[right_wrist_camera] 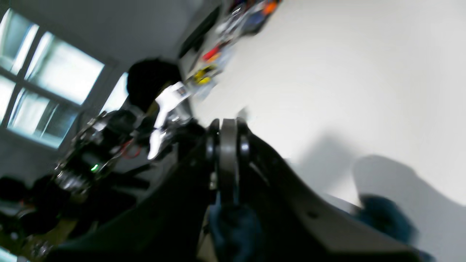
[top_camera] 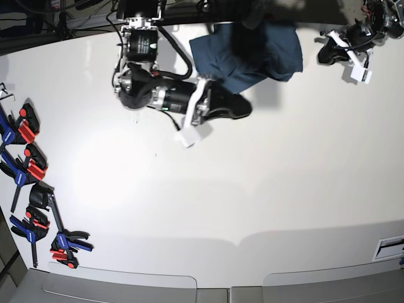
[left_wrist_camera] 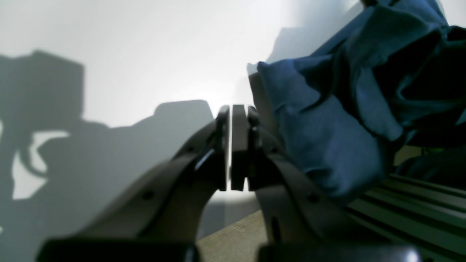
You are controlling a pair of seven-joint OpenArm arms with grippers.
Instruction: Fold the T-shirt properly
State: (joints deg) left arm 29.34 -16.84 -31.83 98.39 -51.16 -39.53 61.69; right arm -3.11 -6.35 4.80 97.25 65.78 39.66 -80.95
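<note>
T-shirt (top_camera: pixel 249 53) lies bunched crosswise along the table's (top_camera: pixel 252 189) far edge; both arms' jaws together, empty.

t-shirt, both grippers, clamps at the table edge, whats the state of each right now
T-shirt: crumpled in a heap at the far edge of the table, not folded.
Right gripper: shut, dark blue cloth right below the jaws; whether it is pinched cannot be told.
Left gripper: shut, holding nothing, beside the shirt.
Clamps: lying along the table's side edge, untouched.
</note>
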